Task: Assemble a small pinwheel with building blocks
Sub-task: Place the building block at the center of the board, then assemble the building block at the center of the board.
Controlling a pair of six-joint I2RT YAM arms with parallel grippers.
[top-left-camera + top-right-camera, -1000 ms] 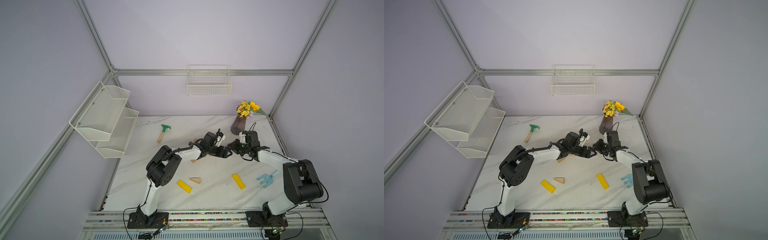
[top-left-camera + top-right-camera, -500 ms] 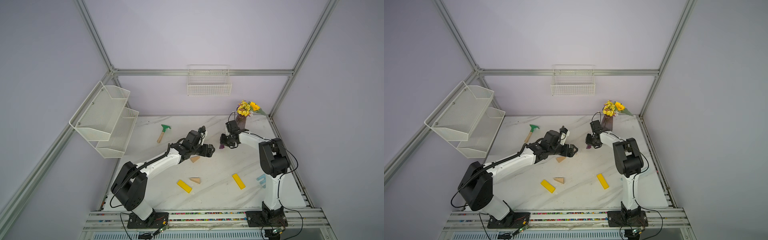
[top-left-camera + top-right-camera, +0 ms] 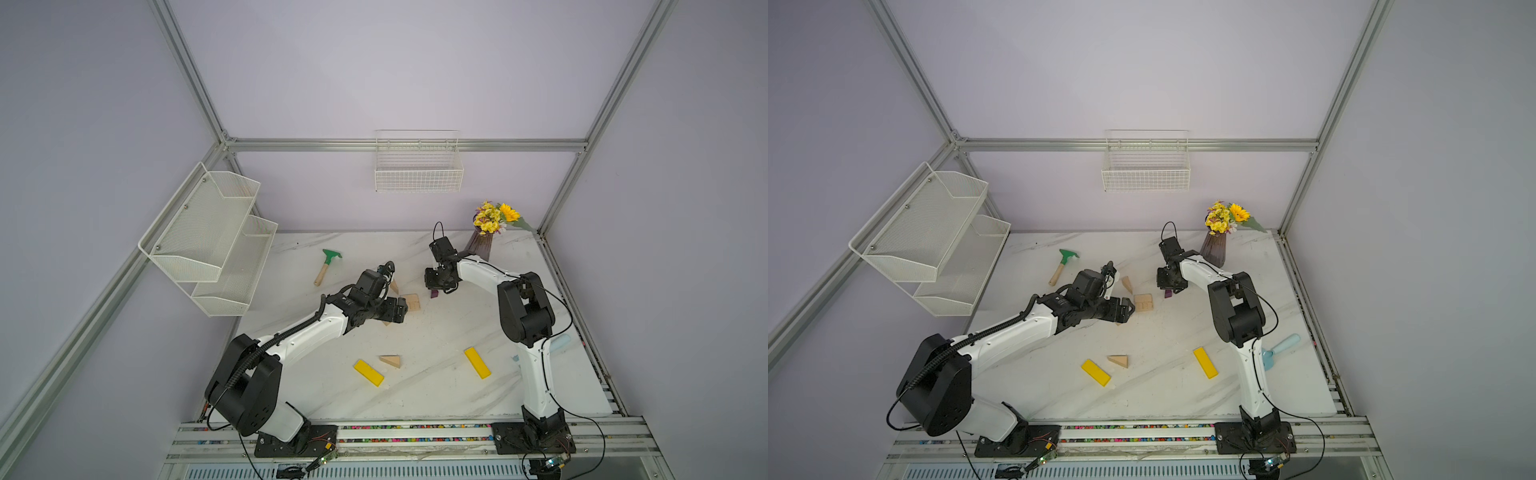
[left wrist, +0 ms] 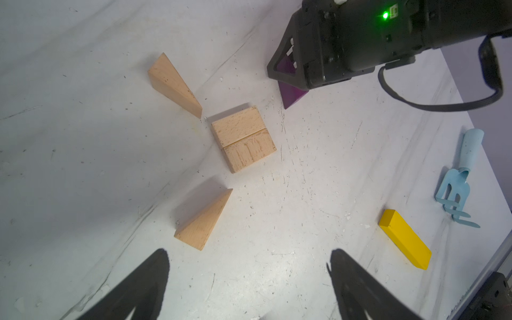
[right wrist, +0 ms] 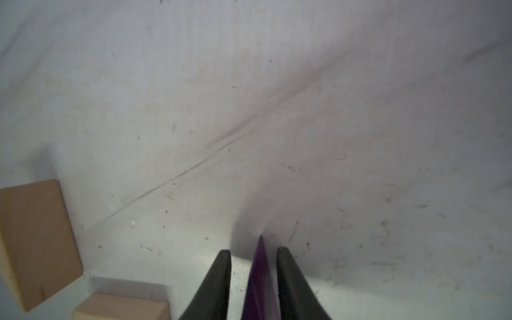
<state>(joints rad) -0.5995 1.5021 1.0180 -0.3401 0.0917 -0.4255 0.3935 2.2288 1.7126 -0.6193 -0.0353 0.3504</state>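
Observation:
Two tan rectangular blocks (image 4: 243, 138) lie side by side as a square (image 3: 411, 302) mid-table. A tan wedge (image 4: 174, 84) lies beyond them, another (image 4: 205, 221) on the near side. The purple wedge (image 4: 292, 94) stands on the table beside the square, between the fingers of my right gripper (image 5: 253, 253), which is open, with a gap showing on one side. My left gripper (image 4: 248, 257) is wide open and empty, just short of the near wedge. A third tan wedge (image 3: 390, 360) and two yellow bars (image 3: 368, 372) (image 3: 477, 362) lie toward the front.
A green-headed rake (image 3: 328, 266) lies at the back left. A pale blue fork (image 3: 1279, 351) lies by the right arm's base. A vase of flowers (image 3: 482, 245) stands behind the right gripper. A wire shelf (image 3: 208, 241) hangs on the left wall, a basket (image 3: 417, 170) on the back wall.
My left gripper has drawn back to the left, away from the middle, and opened wider. My right jaws have parted around the purple wedge, which now rests on the table.

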